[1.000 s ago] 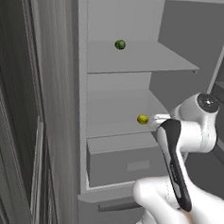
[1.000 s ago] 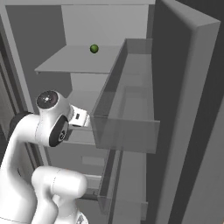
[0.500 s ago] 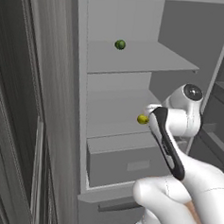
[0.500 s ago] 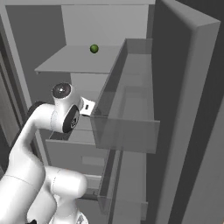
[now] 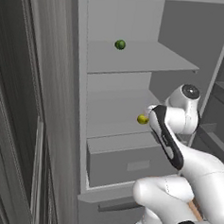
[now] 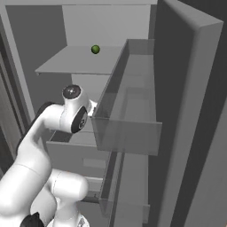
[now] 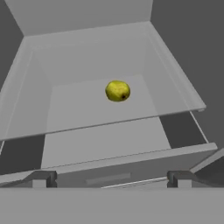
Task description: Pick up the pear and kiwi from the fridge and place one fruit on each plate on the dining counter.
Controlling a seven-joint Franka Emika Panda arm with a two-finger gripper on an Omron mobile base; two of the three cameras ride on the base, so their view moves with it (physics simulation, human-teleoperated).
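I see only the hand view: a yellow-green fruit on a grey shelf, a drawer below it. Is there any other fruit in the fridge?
Observer: Yes. A dark green ball lies on the shelf above the pear, near the back wall.
Operator: Is the fridge door open wide, or near the arm?
Observer: In the right base view the door stands open on the right, and its bin reaches close to the arm's wrist.
Operator: How far is the hand from the pear?
Observer: In the left base view the arm's wrist is right beside the pear, at the shelf's front edge; they do not touch.
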